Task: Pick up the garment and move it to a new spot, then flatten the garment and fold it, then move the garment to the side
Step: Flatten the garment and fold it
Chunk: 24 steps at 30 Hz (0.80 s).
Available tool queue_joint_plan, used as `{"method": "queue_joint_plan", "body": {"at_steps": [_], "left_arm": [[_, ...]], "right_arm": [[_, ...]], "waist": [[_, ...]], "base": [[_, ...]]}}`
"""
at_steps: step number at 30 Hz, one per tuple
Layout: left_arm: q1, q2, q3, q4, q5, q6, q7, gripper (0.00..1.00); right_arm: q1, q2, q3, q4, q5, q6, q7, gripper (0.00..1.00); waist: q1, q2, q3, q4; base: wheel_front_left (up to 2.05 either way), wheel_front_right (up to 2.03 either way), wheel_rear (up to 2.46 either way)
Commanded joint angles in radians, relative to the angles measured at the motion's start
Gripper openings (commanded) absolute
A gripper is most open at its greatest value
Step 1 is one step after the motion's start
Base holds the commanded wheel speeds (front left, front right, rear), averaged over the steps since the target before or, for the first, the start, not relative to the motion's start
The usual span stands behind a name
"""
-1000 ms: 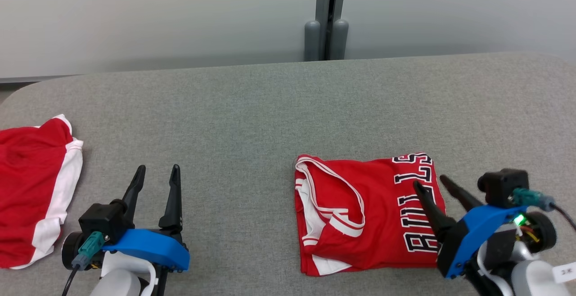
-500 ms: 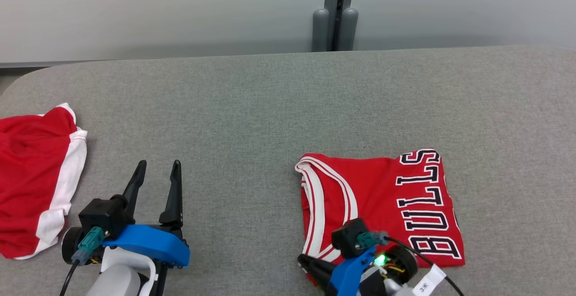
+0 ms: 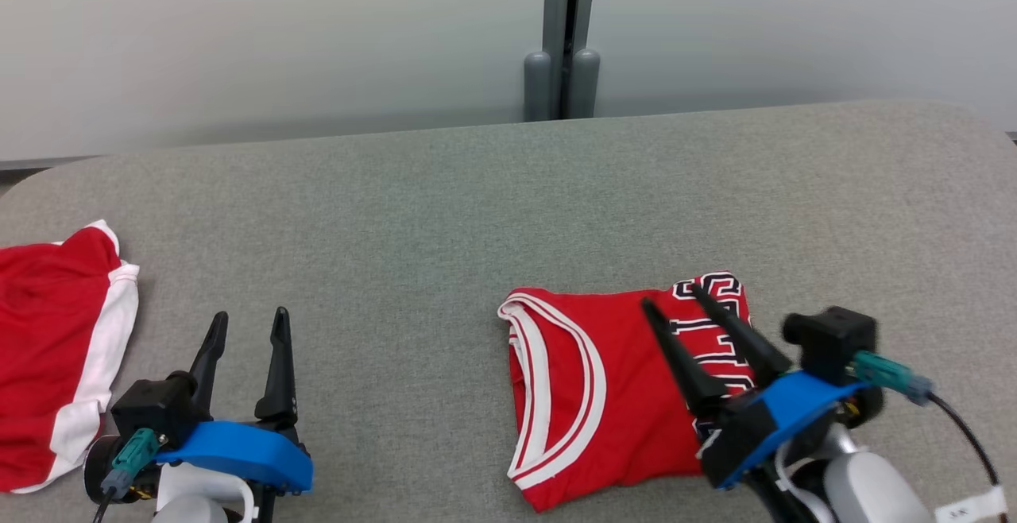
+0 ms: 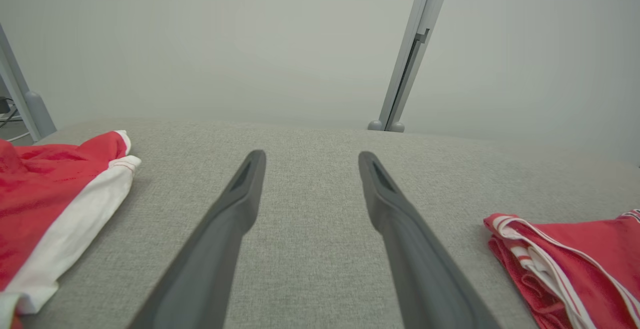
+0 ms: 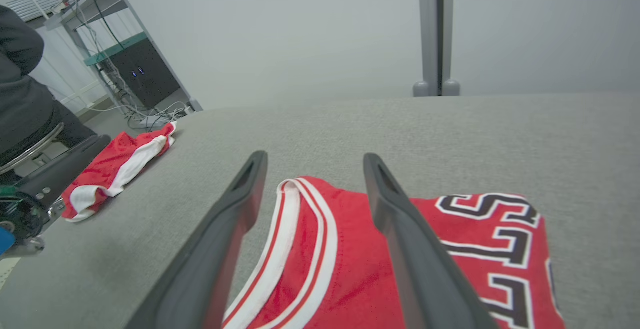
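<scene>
Garments: two, both red. One folded jersey (image 3: 604, 396) and one pair of shorts (image 3: 48, 332) with white trim.
Table (image 3: 413, 213): one, grey cloth top.
Grippers: two, the left gripper (image 3: 249, 315) and the right gripper (image 3: 670, 296). Each has two dark fingers (image 4: 225, 219), four in all.
Grey post (image 3: 562, 30): one, with two rounded feet (image 3: 538, 86).
Person (image 5: 20, 84): one, partly seen.

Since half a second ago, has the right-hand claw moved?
Yes. The right gripper has swung right: then it sat almost straight below the grey post, now it stands open right of it, over the jersey.
</scene>
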Motion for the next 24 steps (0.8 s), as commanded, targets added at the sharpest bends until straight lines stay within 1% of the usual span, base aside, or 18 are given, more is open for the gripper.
{"method": "queue_joint_plan", "body": {"at_steps": [1, 2, 3, 4, 5, 10, 13, 16, 24], "left_arm": [[0.014, 0.002, 0.010, -0.008, 0.001, 0.005, -0.006, 1.00], [0.023, 0.000, 0.015, -0.011, 0.000, 0.008, -0.006, 1.00], [0.023, 0.000, 0.015, -0.011, 0.000, 0.008, -0.006, 1.00], [0.036, -0.003, 0.020, -0.016, 0.002, 0.009, -0.006, 1.00], [0.036, -0.003, 0.020, -0.016, 0.002, 0.009, -0.006, 1.00], [0.066, -0.009, 0.029, -0.026, 0.008, 0.010, -0.007, 1.00], [0.083, -0.012, 0.036, -0.033, 0.010, 0.010, -0.007, 1.00], [0.098, -0.014, 0.044, -0.038, 0.014, 0.013, -0.008, 1.00], [0.120, -0.020, 0.054, -0.040, 0.019, 0.014, -0.008, 1.00]], "right_arm": [[0.030, -0.008, -0.055, -0.022, -0.029, 0.000, -0.028, 1.00], [0.048, -0.018, -0.094, -0.023, -0.059, 0.000, -0.030, 1.00], [0.048, -0.018, -0.094, -0.023, -0.059, 0.000, -0.030, 1.00], [0.079, -0.021, -0.170, -0.029, -0.114, 0.000, -0.029, 1.00], [0.079, -0.021, -0.170, -0.029, -0.114, 0.000, -0.029, 1.00], [0.133, -0.004, -0.317, -0.041, -0.190, 0.000, -0.050, 1.00], [0.144, -0.009, -0.347, -0.027, -0.215, 0.000, -0.055, 1.00], [0.147, -0.014, -0.354, -0.010, -0.219, 0.000, -0.065, 1.00], [0.133, -0.006, -0.348, 0.004, -0.229, 0.000, -0.055, 1.00]], "waist": [[0.0000, 0.0000, -0.017, -0.017], [0.0000, 0.0000, -0.024, -0.023], [0.0000, 0.0000, -0.024, -0.023], [0.0000, 0.0000, -0.035, -0.029], [0.0000, 0.0000, -0.035, -0.029], [0.0000, 0.0000, -0.063, -0.040], [0.0000, 0.0000, -0.073, -0.046], [0.0000, 0.0000, -0.080, -0.051], [0.0000, 0.0000, -0.087, -0.050]], "base": [[0.00, 0.00, 0.00], [0.00, 0.00, 0.00], [0.00, 0.00, 0.00], [0.00, 0.00, 0.00], [0.00, 0.00, 0.00], [0.00, 0.00, 0.00], [0.00, 0.00, 0.00], [0.00, 0.00, 0.00], [0.00, 0.00, 0.00]]}}
